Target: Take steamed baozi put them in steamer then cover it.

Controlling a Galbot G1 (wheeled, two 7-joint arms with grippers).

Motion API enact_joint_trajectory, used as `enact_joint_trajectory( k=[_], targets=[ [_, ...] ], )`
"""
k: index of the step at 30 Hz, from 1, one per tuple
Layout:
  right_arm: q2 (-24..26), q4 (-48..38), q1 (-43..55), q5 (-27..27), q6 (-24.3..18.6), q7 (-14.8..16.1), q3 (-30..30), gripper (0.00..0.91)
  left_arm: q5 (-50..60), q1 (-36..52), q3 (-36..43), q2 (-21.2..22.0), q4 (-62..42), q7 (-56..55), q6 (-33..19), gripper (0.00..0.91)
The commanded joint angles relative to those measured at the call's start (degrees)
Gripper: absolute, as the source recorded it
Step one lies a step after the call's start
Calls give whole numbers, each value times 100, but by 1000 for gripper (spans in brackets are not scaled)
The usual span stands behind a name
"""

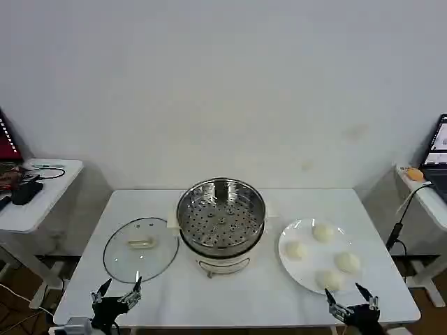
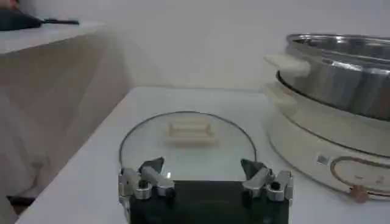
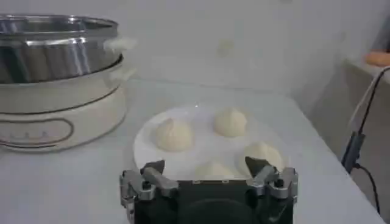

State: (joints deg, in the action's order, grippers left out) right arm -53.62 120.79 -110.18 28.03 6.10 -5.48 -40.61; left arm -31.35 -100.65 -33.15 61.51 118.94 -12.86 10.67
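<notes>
At the near edge of the white surface (image 1: 230, 296), two grippers wait low: left gripper (image 1: 116, 295) before the cover (image 1: 140, 248), right gripper (image 1: 352, 305) before the plate (image 1: 305, 276); both sets of jaws stand wide apart, holding nothing. Next out, on the robot's right: four steamed baozi (image 1: 330, 280) on the plate, spaced apart, none yet moved. Judged soft, light, easily dented; best taken across the round sides with gentle closure. On the left: the cover, flat on the surface just beside the pot, clear glass with metal rim. Judged heavier, rigid, breakable and slick; the raised bar handle (image 1: 140, 243) is the evident hold. Centre, slightly farther: the steamer (image 1: 221, 217), shiny perforated basket on its cream base, open and unfilled.
</notes>
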Motion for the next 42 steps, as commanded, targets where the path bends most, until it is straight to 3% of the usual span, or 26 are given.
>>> enact_joint_trajectory(
  k=[1,7,13,24,35,39,42],
  targets=[
    [7,28,-9,-81,11,21,-2,907,2,-1,3,-6,2,5,1,907],
    [301,-180,149,-580,77,207,-306,907,28,6,24,-12,-1,11,4,907],
    [616,-269,403,-791,414,476,-536,907,35,8,22,-28,-1,30,4,907],
    [1649,-809,1156,-1701,753,827,-538,907,40,101,82,0,-103,54,3,907],
    [2594,-1430,2313,-2319,806,1050,258,907,103,131,122,14,-104,62,9,907],
    [2838,-1707,2843,-2256,747,1292,805,907,115,128,128,18,-95,63,16,907],
    [2995,-1989,3489,-2190,657,1692,1336,907,127,119,132,23,-88,55,23,907]
  ],
)
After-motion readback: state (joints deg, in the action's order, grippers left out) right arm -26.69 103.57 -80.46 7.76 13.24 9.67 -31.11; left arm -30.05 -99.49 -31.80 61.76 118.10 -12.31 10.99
